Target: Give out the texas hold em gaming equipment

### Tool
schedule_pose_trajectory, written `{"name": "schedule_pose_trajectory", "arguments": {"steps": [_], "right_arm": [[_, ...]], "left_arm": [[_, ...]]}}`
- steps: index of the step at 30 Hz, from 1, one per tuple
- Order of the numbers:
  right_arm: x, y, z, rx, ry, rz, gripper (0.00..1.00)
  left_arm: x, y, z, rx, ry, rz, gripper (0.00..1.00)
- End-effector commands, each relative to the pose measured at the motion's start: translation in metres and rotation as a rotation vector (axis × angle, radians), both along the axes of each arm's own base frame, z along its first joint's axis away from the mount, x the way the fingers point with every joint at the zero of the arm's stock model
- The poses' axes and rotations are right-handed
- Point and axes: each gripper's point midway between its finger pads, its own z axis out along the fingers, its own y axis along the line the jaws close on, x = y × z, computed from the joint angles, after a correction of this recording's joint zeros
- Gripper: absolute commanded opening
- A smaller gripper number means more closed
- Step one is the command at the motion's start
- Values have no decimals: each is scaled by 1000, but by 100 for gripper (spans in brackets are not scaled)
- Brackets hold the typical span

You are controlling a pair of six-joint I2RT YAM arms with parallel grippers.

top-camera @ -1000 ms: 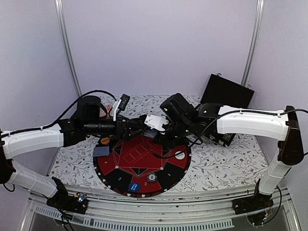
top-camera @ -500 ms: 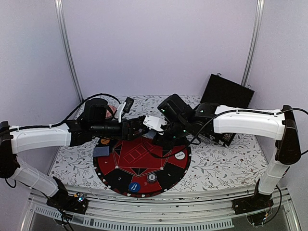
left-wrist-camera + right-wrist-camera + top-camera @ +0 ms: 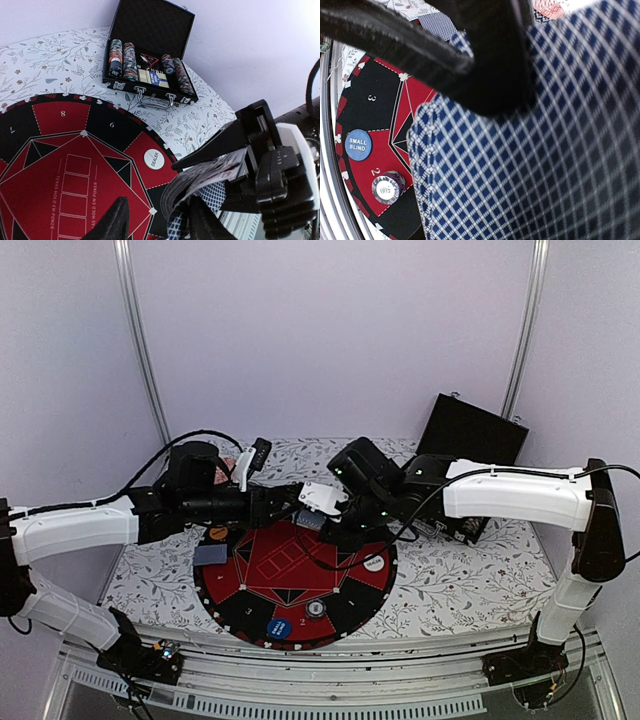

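- Setting: pale lilac walls and metal frame posts. The surface (image 3: 450, 570) is covered by a leaf-print cloth.
- A round red-and-black poker mat (image 3: 270, 570) lies close to the arm bases. An open black case (image 3: 150, 25) stands at the far right with rows of poker chips (image 3: 122, 57) inside.
- On the mat: a white dealer disc (image 3: 154, 159), a blue small-blind disc (image 3: 358, 144), and a striped chip (image 3: 386, 188) by seat 2.
- Also on the mat: a single card (image 3: 210, 554) at the left rim and an orange disc (image 3: 218, 533) at the far-left edge.
- The deck of cards (image 3: 200, 180) is in the air over the far part of the mat, where the two arms meet.
- The right gripper (image 3: 220, 160) is clamped narrow across the deck. The free ends of the cards splay and bow downward.
- The left gripper (image 3: 160, 210) has its jaws standing apart on either side of the deck's lower free edge. A checked card back sits between them, and no pinch is visible.
- Handling, as judged: the cards are light, thin, slick and springy. One card should slide off the stack easily, but its neighbours may drag along with it.
- Best hold, as judged: pinch a single card flat across its faces near a free corner, away from the clamped end.
- The chips look rigid and denser, so they are probably best taken across the rim.
- Risk: too loose a clamp could let the whole fan spill onto the mat.
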Motion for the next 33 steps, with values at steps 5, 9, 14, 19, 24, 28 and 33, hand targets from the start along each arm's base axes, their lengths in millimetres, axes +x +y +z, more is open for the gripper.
{"name": "schedule_pose_trajectory", "arguments": {"steps": [5,9,14,19,24,28,33], "right_arm": [[-1,2,1,0,-20,12,42],[0,3,2,2,-21,14,42],[0,3,2,0,-23,15,42],[1,1,0,-7,-25,9,42],[4,-5,-3,-12,-23,-5,41],[9,-10,-3,-10,-17,-20,41],[17,-20,-4,1,-9,-40,41]], "left_arm": [[-3,9,6,27,-24,10,53],[-8,4,16,-15,-48,-28,56],[-9,3,31,-59,-92,-38,38],[-10,6,34,-57,-101,-28,10],[-11,15,32,-34,-92,-3,0],[-12,23,33,-27,-92,11,0],[-14,35,42,-10,-89,-10,0]]}}
